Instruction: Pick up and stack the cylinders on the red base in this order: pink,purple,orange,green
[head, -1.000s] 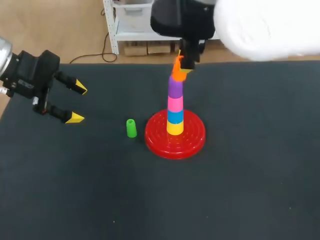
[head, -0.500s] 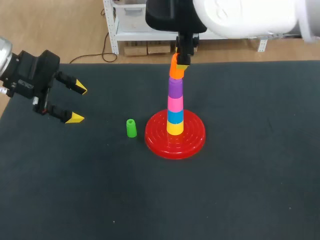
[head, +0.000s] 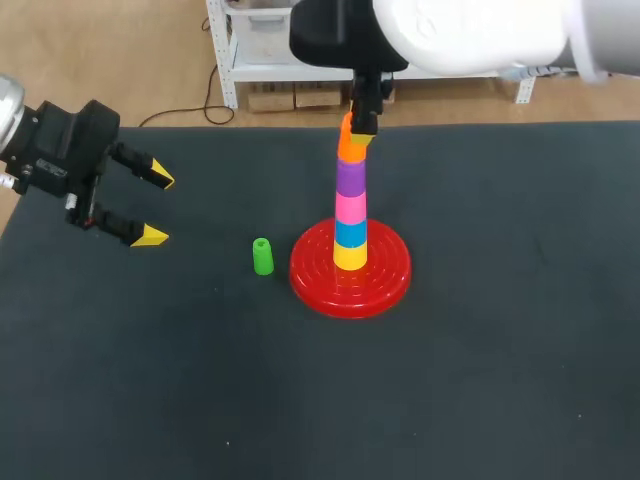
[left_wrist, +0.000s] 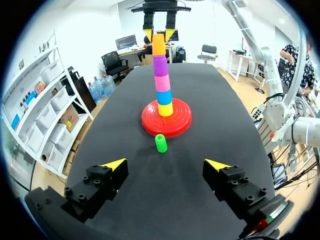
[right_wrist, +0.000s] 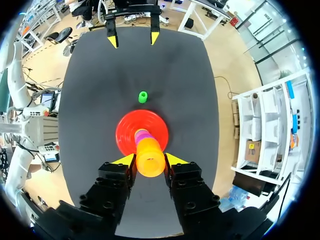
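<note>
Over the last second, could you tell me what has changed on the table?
The right gripper, shut on the orange cylinder, swung it from tilted to upright over the purple cylinder. The left gripper and green cylinder stayed put.

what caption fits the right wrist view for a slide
Right gripper shut on the orange cylinder, directly above the red base.

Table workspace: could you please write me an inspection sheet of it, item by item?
Surface: dark table, flat.
Job's things: red base carries, bottom up, yellow cylinder, blue cylinder, pink cylinder, purple cylinder, orange cylinder; green cylinder stands upright on the table beside the base, not touching it.
Clutter: nothing seen.
End effectors: left end effector open and empty; right end effector shut on the orange cylinder.
Cables: black cable on the floor by the white shelf.
Surroundings: white shelf with boxes, desks, chairs, people.
</note>
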